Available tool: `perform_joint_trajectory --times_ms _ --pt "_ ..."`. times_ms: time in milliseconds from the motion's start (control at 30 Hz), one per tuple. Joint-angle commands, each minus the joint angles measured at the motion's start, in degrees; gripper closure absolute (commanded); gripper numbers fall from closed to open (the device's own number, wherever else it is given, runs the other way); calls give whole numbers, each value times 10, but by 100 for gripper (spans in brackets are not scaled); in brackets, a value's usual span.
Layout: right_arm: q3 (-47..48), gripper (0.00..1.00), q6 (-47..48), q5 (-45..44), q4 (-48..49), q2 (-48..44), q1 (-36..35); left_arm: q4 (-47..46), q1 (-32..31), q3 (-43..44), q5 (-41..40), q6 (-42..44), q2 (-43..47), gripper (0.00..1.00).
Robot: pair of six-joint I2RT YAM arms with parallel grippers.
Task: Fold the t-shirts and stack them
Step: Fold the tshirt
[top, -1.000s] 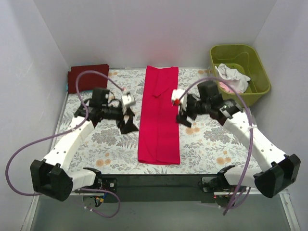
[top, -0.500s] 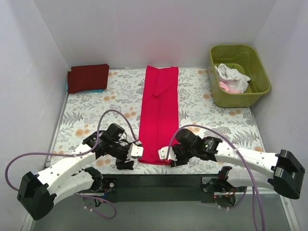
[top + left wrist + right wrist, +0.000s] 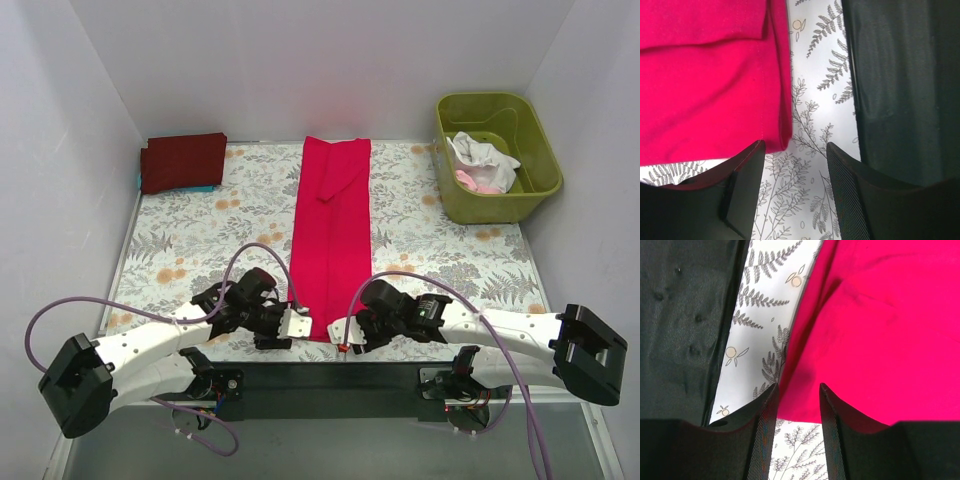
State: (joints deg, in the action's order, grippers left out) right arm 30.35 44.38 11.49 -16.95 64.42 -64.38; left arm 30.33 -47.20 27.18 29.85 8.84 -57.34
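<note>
A bright red t-shirt (image 3: 331,235) lies folded into a long narrow strip down the middle of the floral cloth. My left gripper (image 3: 285,338) hovers low at its near left corner. In the left wrist view that gripper (image 3: 795,146) is open over bare cloth, with the red t-shirt's (image 3: 705,85) corner just at its left fingertip. My right gripper (image 3: 352,340) is at the near right corner. The right wrist view shows it (image 3: 798,387) open, the red t-shirt's (image 3: 880,340) near hem lying flat between its fingertips. A folded maroon t-shirt (image 3: 183,161) rests at the back left.
An olive-green tub (image 3: 520,120) at the back right holds crumpled white and pink shirts (image 3: 480,162). The black base strip (image 3: 330,375) runs along the near edge right behind both grippers. White walls close in the left, right and back sides.
Both arms have swung from beside the shirt's middle down to its near corners. Both sets of jaws have narrowed from wide open.
</note>
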Motion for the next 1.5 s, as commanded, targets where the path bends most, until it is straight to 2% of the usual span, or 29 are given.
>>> perform_joint_trajectory --times_ms 0,233,433,633,767,800,833,867,900,1167,1467 --pt "-13 55 12 -4 16 4 -5 -65 -11 -9 -25 -6 -11 50" --pt "-30 54 18 -8 24 11 -5 -92 -18 -26 -30 -1 -30 52" --pt "-51 57 21 -15 27 12 -5 -105 -26 -37 -42 7 -47 56" --pt "-65 61 28 -17 29 21 -5 -108 -36 -51 -65 21 -70 64" --pt "-74 75 29 -20 27 25 -5 -106 -37 -56 -65 21 -70 76" --pt "-77 80 30 -23 27 25 -5 -106 -36 -57 -62 20 -68 86" --pt "-80 91 30 -27 28 25 -5 -105 -36 -59 -61 20 -66 90" --pt "-82 97 30 -32 30 24 -5 -106 -37 -59 -61 15 -64 94" --pt "-82 99 27 -37 31 23 -5 -107 -36 -60 -62 11 -59 100" --pt "12 99 -22 -57 -26 2 -5 -75 -36 -11 -43 -27 -9 100" --pt "53 99 -64 -11 -108 -51 -20 53 -38 68 49 -33 48 100"
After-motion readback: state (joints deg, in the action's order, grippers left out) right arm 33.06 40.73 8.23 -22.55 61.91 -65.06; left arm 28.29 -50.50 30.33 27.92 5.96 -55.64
